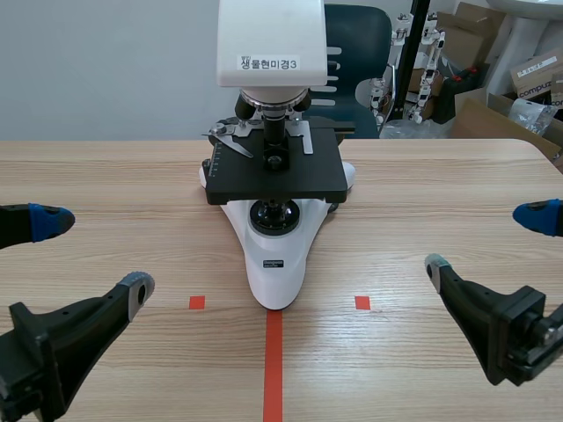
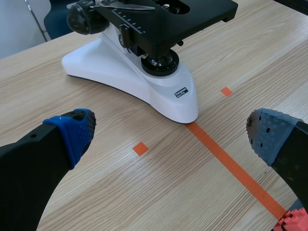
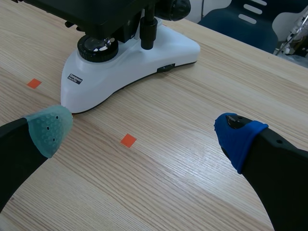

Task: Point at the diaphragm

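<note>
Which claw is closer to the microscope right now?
The left claw, but only slightly. It hovers open on the microscope's left side, level with its base. The right claw hovers open on the opposite side, a bit farther out.

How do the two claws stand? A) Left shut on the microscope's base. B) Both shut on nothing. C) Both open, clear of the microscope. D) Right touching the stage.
C: left claw and right claw both spread wide open over the table, short of the microscope.
</note>
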